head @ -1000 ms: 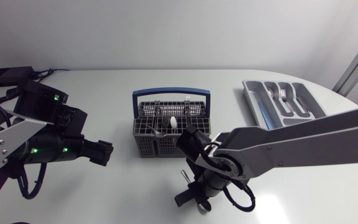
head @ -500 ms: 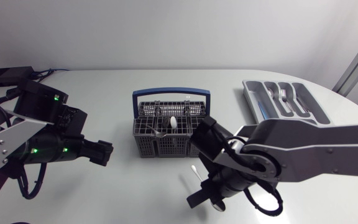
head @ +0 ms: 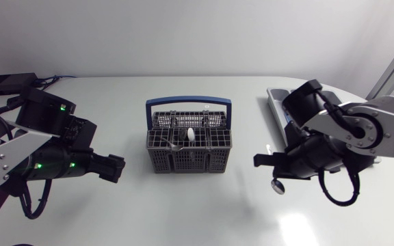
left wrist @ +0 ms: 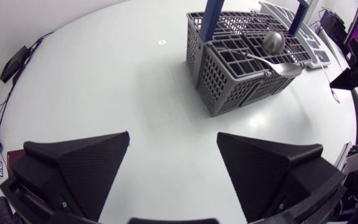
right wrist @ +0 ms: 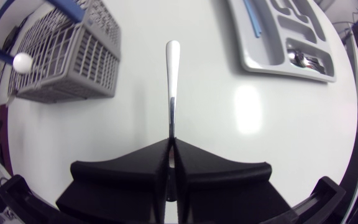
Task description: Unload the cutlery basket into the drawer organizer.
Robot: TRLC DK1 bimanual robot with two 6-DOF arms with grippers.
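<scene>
Your right gripper [right wrist: 169,144] clamps a utensil [right wrist: 172,74] over the table [right wrist: 229,143], between cutlery basket [right wrist: 73,68] and drawer organizer [right wrist: 261,62]. Your left gripper [left wrist: 173,135] gapes wide, facing the basket.

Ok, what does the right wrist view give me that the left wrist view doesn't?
Only the right wrist view shows the right gripper up close, shut on a piece of cutlery, handle pointing out ahead. It also shows the compartments of the organizer, with some cutlery lying in one. Only the left wrist view shows the left gripper, open with nothing between its fingers, and a spoon lying across the top of the basket. Both views show the basket from the side and the white table.
</scene>
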